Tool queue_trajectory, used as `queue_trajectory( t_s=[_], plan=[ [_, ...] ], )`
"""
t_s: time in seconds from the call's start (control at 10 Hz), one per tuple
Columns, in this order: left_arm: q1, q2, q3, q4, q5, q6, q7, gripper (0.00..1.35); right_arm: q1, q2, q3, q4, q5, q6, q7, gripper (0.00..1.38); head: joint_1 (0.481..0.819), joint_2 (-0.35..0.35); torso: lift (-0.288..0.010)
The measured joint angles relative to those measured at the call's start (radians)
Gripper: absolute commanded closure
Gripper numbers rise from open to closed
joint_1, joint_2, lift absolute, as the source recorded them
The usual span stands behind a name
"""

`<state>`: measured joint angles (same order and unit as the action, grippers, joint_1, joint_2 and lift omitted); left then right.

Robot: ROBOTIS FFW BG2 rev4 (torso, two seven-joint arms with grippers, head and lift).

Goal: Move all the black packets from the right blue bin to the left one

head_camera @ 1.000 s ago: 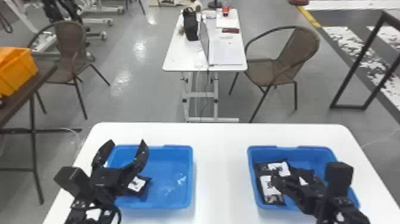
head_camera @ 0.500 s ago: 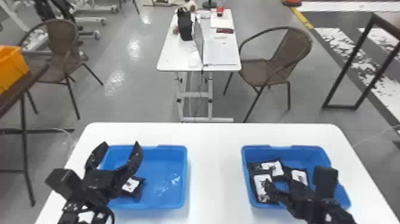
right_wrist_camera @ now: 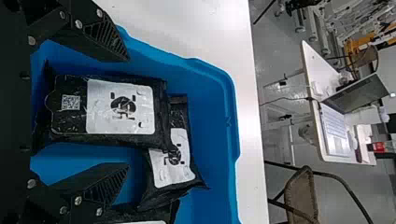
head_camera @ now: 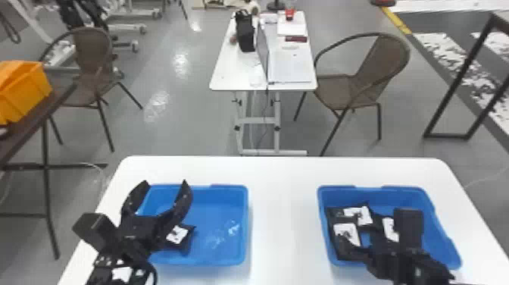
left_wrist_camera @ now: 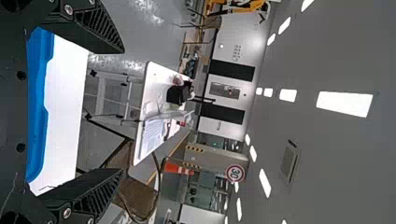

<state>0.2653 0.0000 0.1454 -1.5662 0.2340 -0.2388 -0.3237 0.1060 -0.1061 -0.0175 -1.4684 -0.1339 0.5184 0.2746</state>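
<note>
a white bench (head_camera: 284, 170) fills the head view's lower half, bearing a right blue bin (head_camera: 401, 197) at lower right and a left blue bin (head_camera: 219, 212) at lower left. the right tool (head_camera: 356, 237) is spread over packets, the left tool (head_camera: 165, 183) agape, empty. in the right wrist view, one right-bin packet (right_wrist_camera: 119, 107) points its coded end leftward, long axis crosswise; another packet (right_wrist_camera: 173, 158) slants near-vertically. the left-bin packet (head_camera: 178, 235) sits at lower left.

The black, flat-fingered left hand (head_camera: 164, 183) gapes at eight o'clock; the black, flat-fingered right hand (head_camera: 357, 231) spreads at four, aimed toward ten.

Left claw (head_camera: 165, 182) spread wide — blue bin (left_wrist_camera: 37, 140) beyond
</note>
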Motion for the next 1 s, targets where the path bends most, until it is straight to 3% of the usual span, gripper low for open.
queue_trajectory(
  t_s=[0.5,0.6,0.7,0.9,1.0],
  plan=[
    [0.000,0.000,0.001,0.000,0.004,0.004,-0.004,0.13,-0.036,0.010,0.016,0.045,0.050,0.070,0.000,0.30,0.695,0.058,0.000],
    [0.000,0.000,0.002,0.000,0.006,0.006,-0.006,0.13,-0.042,0.010,0.016,0.054,0.056,0.085,0.000,0.51,0.695,0.057,0.000],
    [0.001,0.000,0.002,0.001,0.009,0.009,-0.008,0.13,-0.052,0.007,0.015,0.073,0.045,0.095,0.000,0.82,0.695,0.056,0.000],
    [0.002,0.000,0.003,0.001,0.010,0.014,-0.011,0.13,-0.055,-0.002,0.015,0.098,0.002,0.066,0.000,1.08,0.695,0.055,0.000],
    [0.003,0.000,0.003,0.002,0.011,0.015,-0.012,0.13,-0.047,-0.002,0.014,0.101,-0.019,0.039,0.000,1.08,0.695,0.056,0.000]
  ],
)
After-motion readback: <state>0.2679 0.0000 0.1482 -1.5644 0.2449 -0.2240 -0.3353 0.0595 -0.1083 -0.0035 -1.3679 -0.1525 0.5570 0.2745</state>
